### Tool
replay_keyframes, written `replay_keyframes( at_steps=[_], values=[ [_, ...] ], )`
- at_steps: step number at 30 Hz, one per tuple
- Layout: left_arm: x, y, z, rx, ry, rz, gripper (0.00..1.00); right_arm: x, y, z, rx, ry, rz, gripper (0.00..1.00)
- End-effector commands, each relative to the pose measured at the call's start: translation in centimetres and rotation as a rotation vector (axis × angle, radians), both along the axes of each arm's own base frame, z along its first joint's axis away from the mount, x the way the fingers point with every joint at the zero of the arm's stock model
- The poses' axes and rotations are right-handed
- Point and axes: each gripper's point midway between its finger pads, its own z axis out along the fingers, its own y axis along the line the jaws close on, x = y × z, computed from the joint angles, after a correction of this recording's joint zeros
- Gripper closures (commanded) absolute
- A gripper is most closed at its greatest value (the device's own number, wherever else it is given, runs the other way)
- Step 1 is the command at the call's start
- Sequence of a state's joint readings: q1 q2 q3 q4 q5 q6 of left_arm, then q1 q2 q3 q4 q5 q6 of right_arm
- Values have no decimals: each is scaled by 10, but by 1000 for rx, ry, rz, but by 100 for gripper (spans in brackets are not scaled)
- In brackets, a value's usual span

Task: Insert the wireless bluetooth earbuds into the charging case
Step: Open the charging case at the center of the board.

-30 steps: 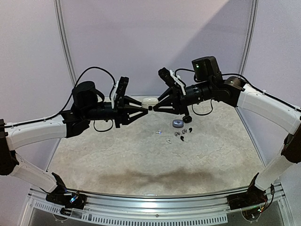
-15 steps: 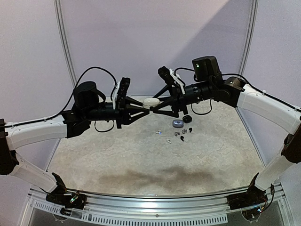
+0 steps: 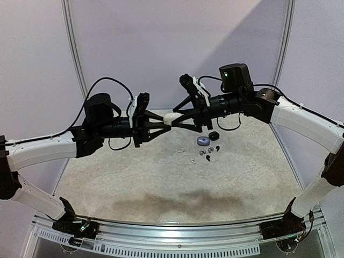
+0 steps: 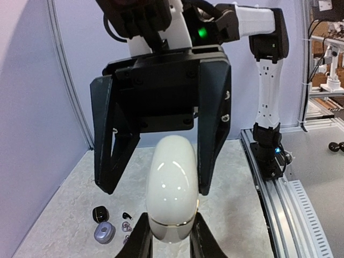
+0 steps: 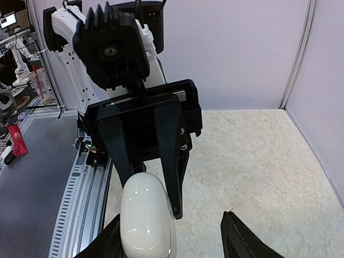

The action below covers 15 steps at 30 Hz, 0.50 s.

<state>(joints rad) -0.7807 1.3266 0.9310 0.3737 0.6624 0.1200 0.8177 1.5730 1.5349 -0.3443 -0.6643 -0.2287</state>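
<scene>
so far none of the real insertion is done. your left gripper (image 4: 171, 239) is clamped on the lower end of the white charging case (image 4: 171, 188), holding it in mid-air at the centre of the overhead view, high above the table (image 3: 161, 183). your right gripper (image 5: 172, 223) faces it with its fingers spread wide; they straddle the far end of the case without pinching it. in the right wrist view the case sits close to the finger at lower left and well apart from the other. the lid looks shut, with only a thin seam showing near the left arm's fingers, so i judge that opening it comes first. the earbuds (image 3: 207, 153) lie loose on the table right of centre, a small dark and pale cluster with 2 white ones just to its left. a bluish-silver round case (image 3: 203, 141) and a black case (image 3: 214, 135) sit just behind them. what's left: open the lid, then pick up each earbud and seat it.
</scene>
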Motion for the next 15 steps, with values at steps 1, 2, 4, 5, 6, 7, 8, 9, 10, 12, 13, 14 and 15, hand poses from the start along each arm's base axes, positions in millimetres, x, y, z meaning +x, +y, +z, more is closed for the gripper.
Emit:
replay_keyframes(
  at_steps=[1, 2, 4, 5, 6, 7, 8, 9, 10, 12, 13, 14, 15],
  values=[
    [-15, -4, -16, 65, -37, -62, 100, 15, 2, 6, 1, -17, -75, 42],
    [-14, -4, -17, 70, -36, -60, 100, 16, 1, 7, 4, -14, -80, 43],
    [-15, -3, -18, 73, -32, -61, 100, 20, -1, 7, 4, -7, -93, 45],
    [-15, -3, -19, 75, -31, -60, 100, 22, -3, 7, 5, -1, -98, 45],
    [-15, -2, -19, 75, -28, -57, 100, 23, -3, 6, 5, 9, -106, 46],
    [-15, -2, -18, 71, -25, -54, 100, 24, -3, 5, 2, 16, -110, 46],
    [-15, -2, -16, 63, -25, -53, 100, 25, -4, 4, -1, 19, -111, 46],
    [-15, -2, -16, 60, -26, -52, 100, 25, -3, 2, -4, 21, -111, 46],
    [-15, -2, -17, 60, -28, -53, 100, 26, -3, 1, -6, 25, -111, 46],
    [-16, -2, -19, 66, -30, -54, 100, 28, -2, -2, -11, 37, -115, 46],
    [-15, -1, -20, 67, -30, -53, 100, 29, -2, -3, -11, 43, -121, 46],
    [-16, -1, -22, 71, -29, -56, 100, 31, -2, -4, -10, 47, -127, 47],
    [-16, -1, -23, 72, -30, -56, 100, 33, -2, -4, -9, 50, -134, 47]
  ],
)
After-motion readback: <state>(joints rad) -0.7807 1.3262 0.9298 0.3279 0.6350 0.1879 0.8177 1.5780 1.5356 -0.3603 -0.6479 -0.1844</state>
